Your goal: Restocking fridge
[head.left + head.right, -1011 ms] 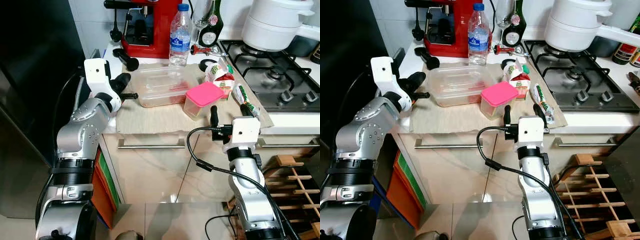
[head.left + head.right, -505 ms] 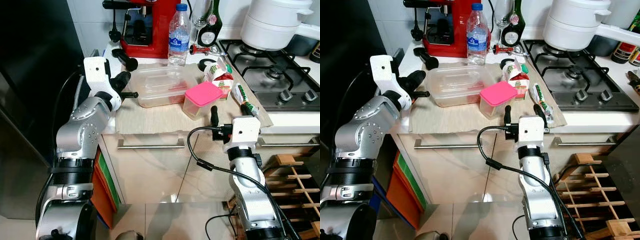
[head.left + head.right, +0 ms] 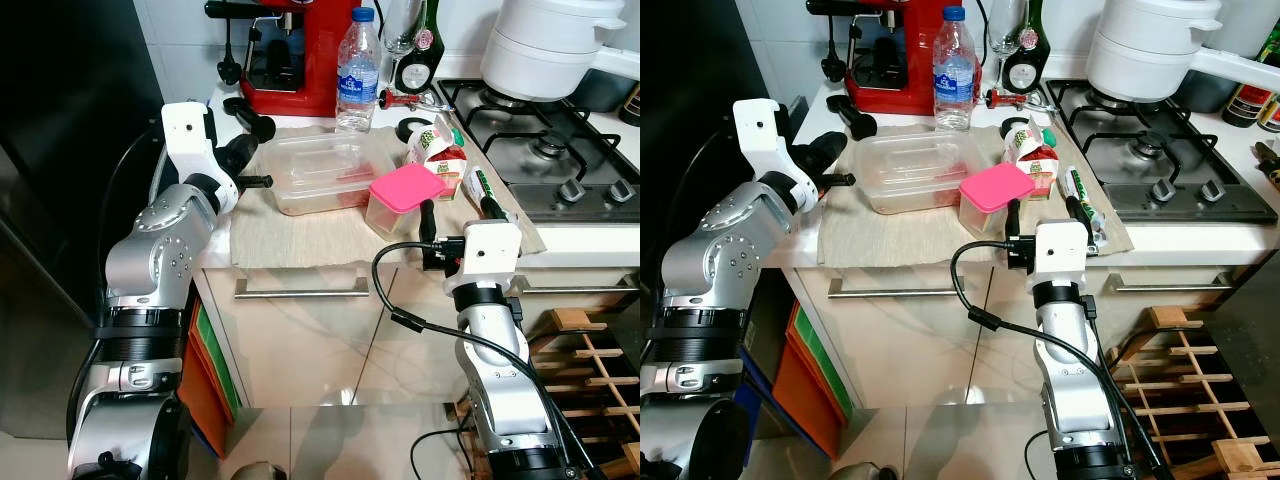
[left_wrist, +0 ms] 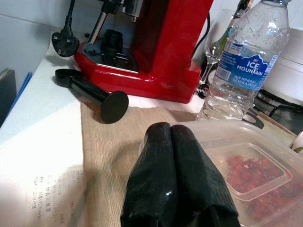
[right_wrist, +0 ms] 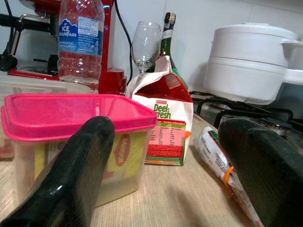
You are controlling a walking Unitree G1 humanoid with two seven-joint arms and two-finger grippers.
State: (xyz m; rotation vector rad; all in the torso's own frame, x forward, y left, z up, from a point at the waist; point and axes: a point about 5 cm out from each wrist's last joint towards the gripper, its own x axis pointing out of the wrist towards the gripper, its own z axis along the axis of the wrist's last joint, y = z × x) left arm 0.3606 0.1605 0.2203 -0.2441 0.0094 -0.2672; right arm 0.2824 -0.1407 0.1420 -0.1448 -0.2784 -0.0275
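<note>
On the counter's beige mat lies a clear flat container with red food in it. My left gripper is shut and empty, its tips at that container's left edge; the wrist view shows the joined fingertips just short of the container rim. A pink-lidded tub stands to the right, with an opened carton and a tube packet beyond it. My right gripper stands open at the counter's front edge, facing the tub and the carton. A water bottle stands behind.
A red coffee machine and a loose portafilter sit at the back left. The gas hob with a white pot is at the right. The dark fridge stands at my left, a wooden rack low right.
My left gripper has barely moved from the container's left edge. The right gripper has edged a little closer to the pink-lidded tub.
</note>
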